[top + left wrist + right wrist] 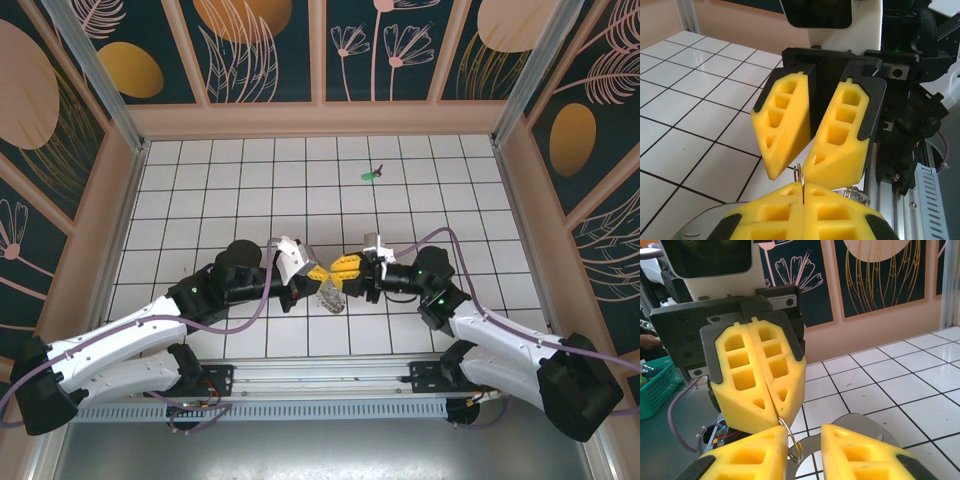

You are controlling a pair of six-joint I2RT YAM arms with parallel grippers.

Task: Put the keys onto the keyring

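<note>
Left gripper [802, 192]: fingers pressed together at the bottom centre of the left wrist view, pinching the keyring [800, 175] by its edge.
Right gripper [805, 434]: fingers spread with a clear gap at the bottom of the right wrist view. The wire of the keyring sits in that gap, close to the finger on the left of the frame, not yet clamped.
Keyring, place: in the air at the middle of the overhead view, where the two grippers meet tip to tip. A small silver tangle [332, 298] hangs just under them.
Keyring, direction: in the left wrist view it shows edge-on, a thin line running straight up the frame from the closed fingertips toward the other gripper. Its long axis is up and down in that frame.
Key [370, 175]: lies on the white tiled table [200, 200], upper centre of the overhead view, well apart from both grippers.
Key, direction: long axis looks diagonal, green head to the lower left and dark stem to the upper right, though it is too tiny there to be sure.
Done: the keyring is off the table and gripped on one side.
Left: a second hold on the keyring, then fetching the key and threading it on. By my reading the task is at an early stage.
</note>
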